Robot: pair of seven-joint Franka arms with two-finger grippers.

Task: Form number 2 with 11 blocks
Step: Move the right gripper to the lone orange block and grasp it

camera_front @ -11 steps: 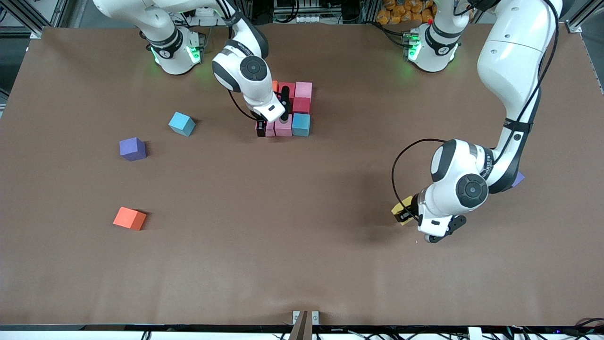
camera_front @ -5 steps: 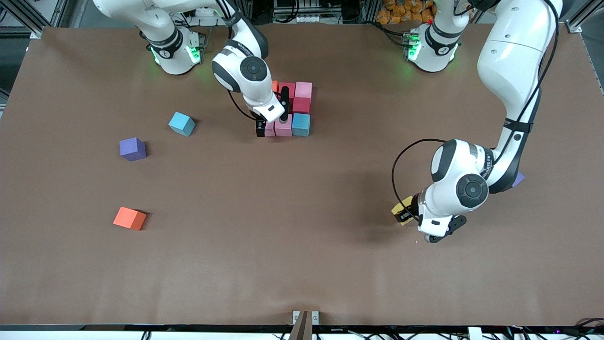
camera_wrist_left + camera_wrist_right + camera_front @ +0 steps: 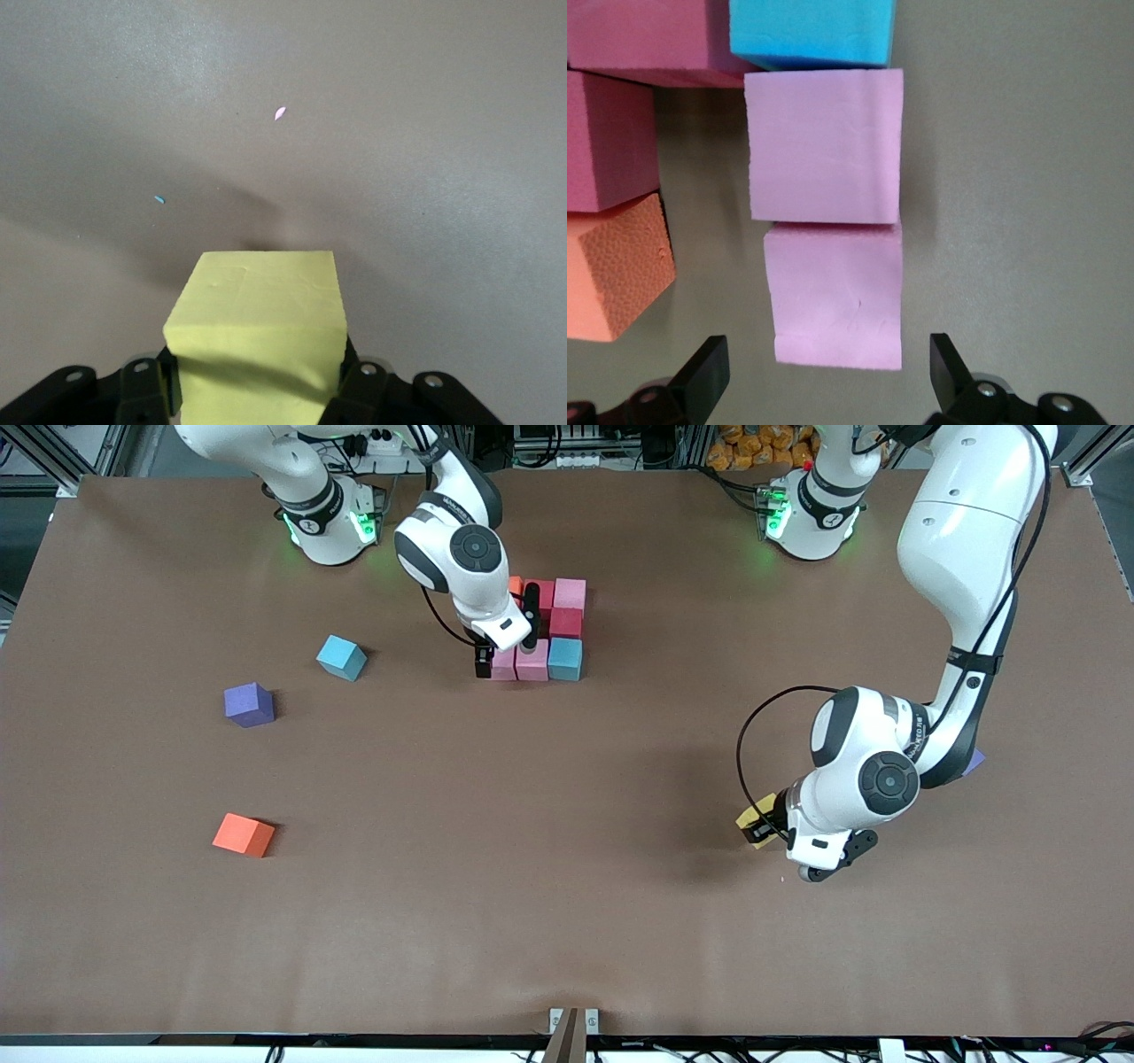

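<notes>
The left pincer (image 3: 760,825) clamps a matte yellow foam cube (image 3: 257,332) just above the brown surface (image 3: 567,921). The right pincer (image 3: 507,651), fingers spread wide and empty, hangs over the end pink cube (image 3: 834,295) of the partial number 2 (image 3: 547,631); it has drawn slightly toward its base. Loose light blue (image 3: 341,657), purple (image 3: 249,704) and orange (image 3: 243,835) cubes lie toward the right arm's end.
</notes>
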